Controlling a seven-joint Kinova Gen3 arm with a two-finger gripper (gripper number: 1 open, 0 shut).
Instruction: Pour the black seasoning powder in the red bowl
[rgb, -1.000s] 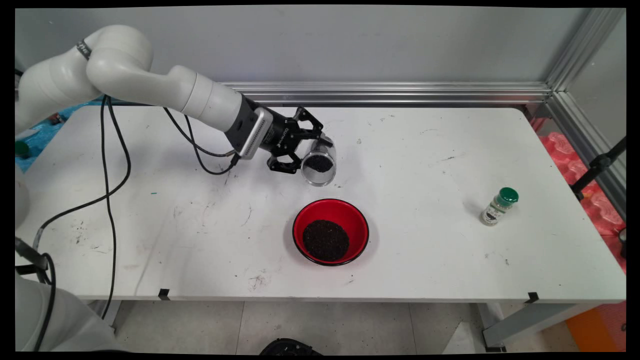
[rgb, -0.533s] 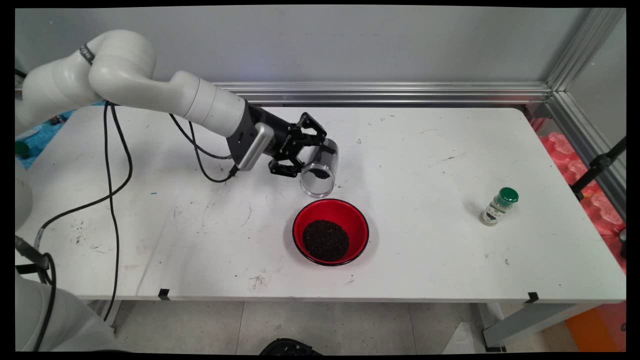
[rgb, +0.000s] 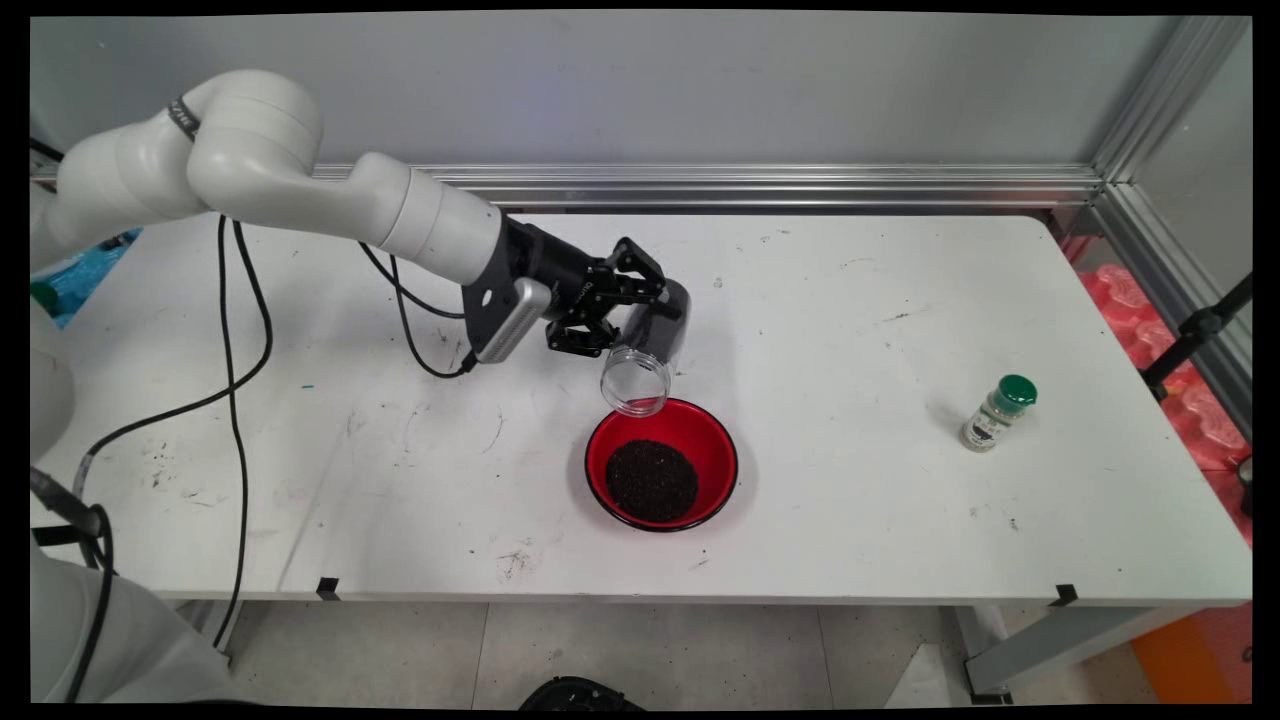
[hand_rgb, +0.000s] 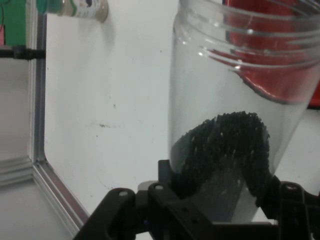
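White table (rgb: 850, 330): hand (rgb: 640, 312) grips tilted clear jar (rgb: 645, 350) w/ black grains, over red bowl (rgb: 662, 462) of same.

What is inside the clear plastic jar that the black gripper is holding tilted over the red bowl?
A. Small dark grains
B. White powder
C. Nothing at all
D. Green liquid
A. The hand view shows a heap of small dark grains inside the clear plastic jar, clamped in the black gripper above the red bowl.

Your main view looks down across the table (rgb: 850, 480) toward 12 o'clock; your hand view sits close, sharing the jar (rgb: 645, 350) (hand_rgb: 235, 125).
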